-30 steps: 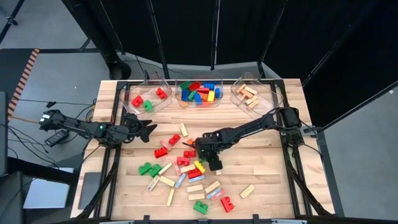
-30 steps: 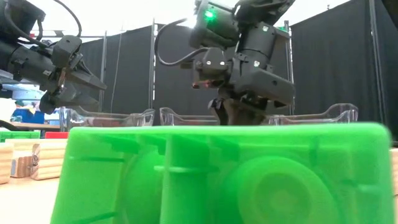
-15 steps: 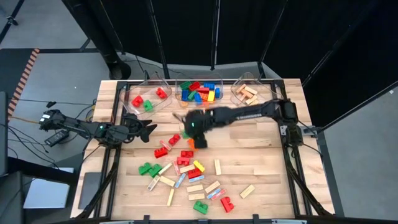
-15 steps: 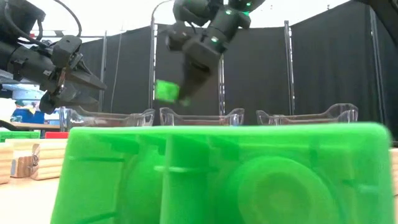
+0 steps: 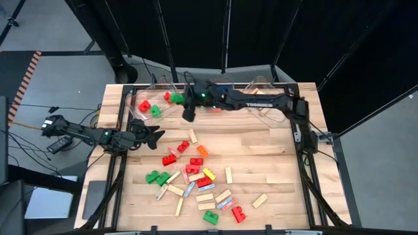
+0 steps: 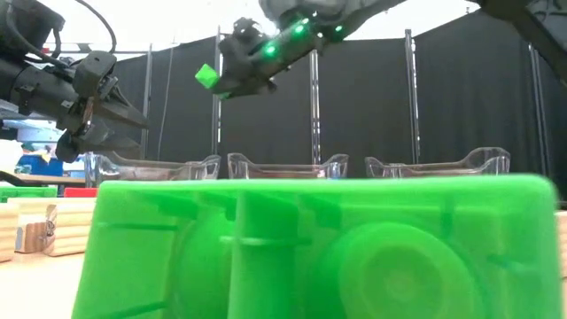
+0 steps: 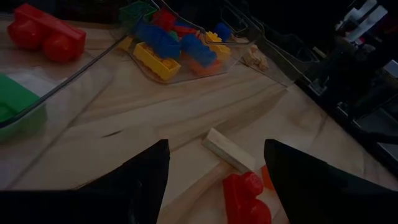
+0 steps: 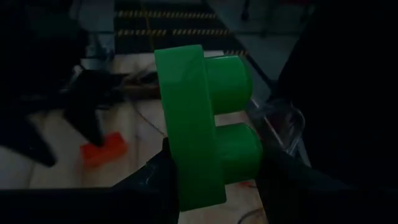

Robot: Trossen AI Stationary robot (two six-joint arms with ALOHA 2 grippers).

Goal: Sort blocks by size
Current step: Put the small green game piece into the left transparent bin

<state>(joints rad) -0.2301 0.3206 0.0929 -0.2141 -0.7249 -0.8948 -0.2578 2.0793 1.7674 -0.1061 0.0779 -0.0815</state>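
Black curtains close off the room behind a pale wooden desk [image 5: 261,150], and from above we see three clear bins [image 5: 151,103] lined along its far edge. The right hand [image 5: 181,99] reaches across to the leftmost of them, clenched on a green studded brick [image 5: 177,98] held over that bin's inner end. Red and green bricks lie in that bin just beyond the hand, and mixed coloured ones [image 5: 210,98] fill the middle bin beside it. The left hand [image 5: 157,136] waits near the desk's left edge with its fingers released and nothing between them. Nearer the front, well away from both hands, loose blocks [image 5: 196,179] lie scattered: red, green, yellow and orange bricks among tan wooden bars.

At desk level, a large green brick [image 6: 319,244] fills the foreground. Above the bin rims the right hand [image 6: 221,78] carries its green brick [image 6: 206,76] high in the air, while the left hand [image 6: 133,120] hangs at the side.

Past the left hand's spread fingers [image 7: 143,180] we see a tan bar [image 7: 229,149] and a red brick [image 7: 245,194] just ahead.

The right wrist camera shows the green brick [image 8: 202,124] gripped between the dark fingers [image 8: 149,186].
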